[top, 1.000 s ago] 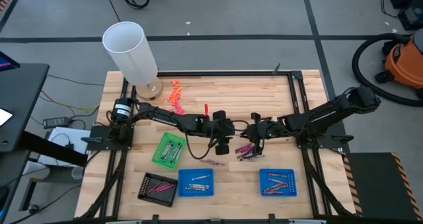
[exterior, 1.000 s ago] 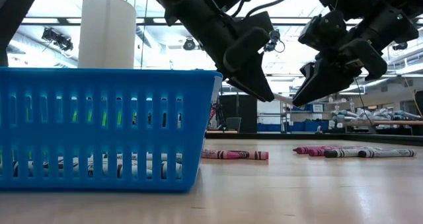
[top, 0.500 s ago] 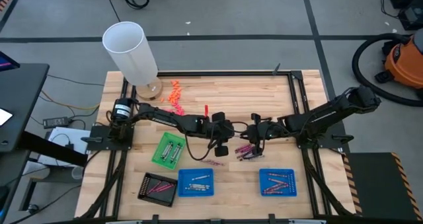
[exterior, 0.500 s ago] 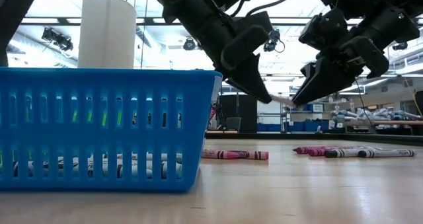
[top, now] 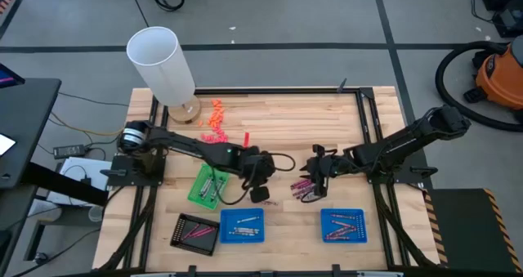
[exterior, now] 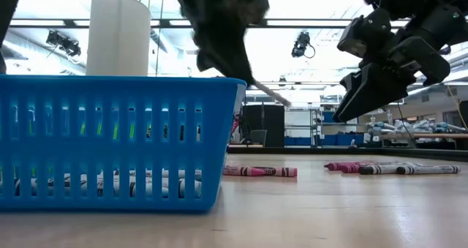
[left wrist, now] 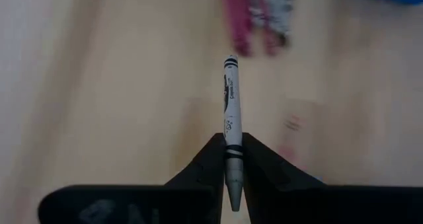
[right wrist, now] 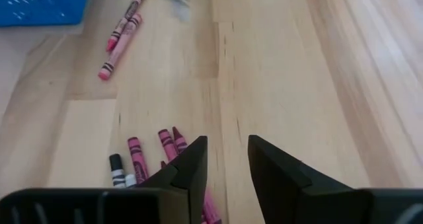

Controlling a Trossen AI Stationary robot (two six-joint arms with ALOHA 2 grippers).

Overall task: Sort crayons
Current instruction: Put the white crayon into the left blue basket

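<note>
My left gripper [left wrist: 231, 159] is clamped on a grey crayon [left wrist: 230, 112], which sticks out ahead of it above the surface [top: 278, 113]. My right gripper [right wrist: 227, 159] hangs released above the loose crayons [right wrist: 135, 159]. With so little crayon between my fingers, it could pivot or slip.

The left arm is reaching from the bench's left edge toward its middle, its left hand [left wrist: 231, 159] hanging above the surface with both fingers [left wrist: 198, 178] pressing together on a silvery-grey crayon [left wrist: 230, 115] that is pointing forward. The right arm is stretching in from the right side, its right hand [right wrist: 227, 159] hovering with fingers [right wrist: 188, 168] parted, gripping nothing.
</note>
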